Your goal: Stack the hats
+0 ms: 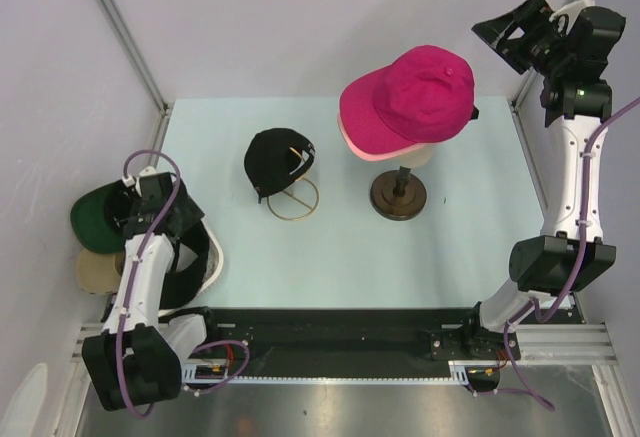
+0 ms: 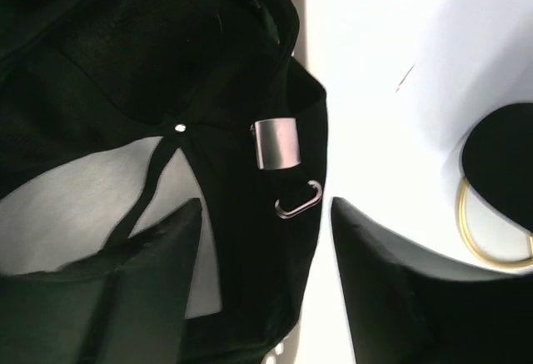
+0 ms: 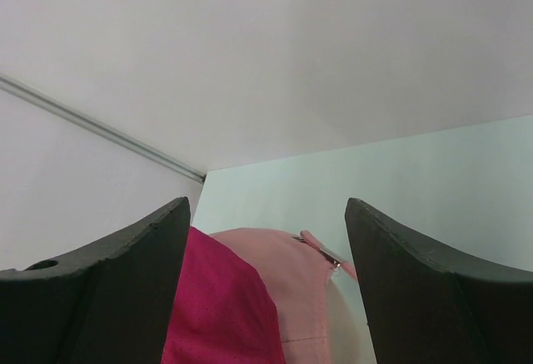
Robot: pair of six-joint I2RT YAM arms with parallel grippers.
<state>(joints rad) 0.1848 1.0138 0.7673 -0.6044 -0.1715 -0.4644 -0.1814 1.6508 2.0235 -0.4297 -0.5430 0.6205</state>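
Closest in, the two arm bases sit at the near edge of the pale table [image 1: 330,247], left and right.

At the far left, three caps lie bunched at the table's left edge. The dark green cap [image 1: 92,215] is farthest and the tan cap [image 1: 95,272] is just near of it. The buckled black cap [image 2: 100,64] lies to their right, under the left arm. The left gripper [image 2: 266,206] hangs low over this pile with its jaws partly apart. The rear edge of the buckled black cap and its metal buckle [image 2: 277,143] lie between the fingers. A thin strip of bright table shows between the fabric and the right-hand finger, so nothing is clamped.

Right of the pile, well apart from it, a second black cap [image 1: 272,160] rests on a gold wire stand [image 1: 293,200] near the table's middle.

Further right, the magenta cap [image 1: 415,92] sits on top of the light pink cap [image 1: 360,147]. Only the pink cap's brim and lower edge show beneath it. Both are on the beige mannequin head [image 1: 415,160], which stands on a round brown base [image 1: 398,195].

At the far right, the right gripper [image 3: 266,206] is raised beyond the table's far right corner. Its jaws are spread wide and hold nothing, and its wrist view looks out sideways at the wall, with the stacked magenta and pink caps at the bottom edge.
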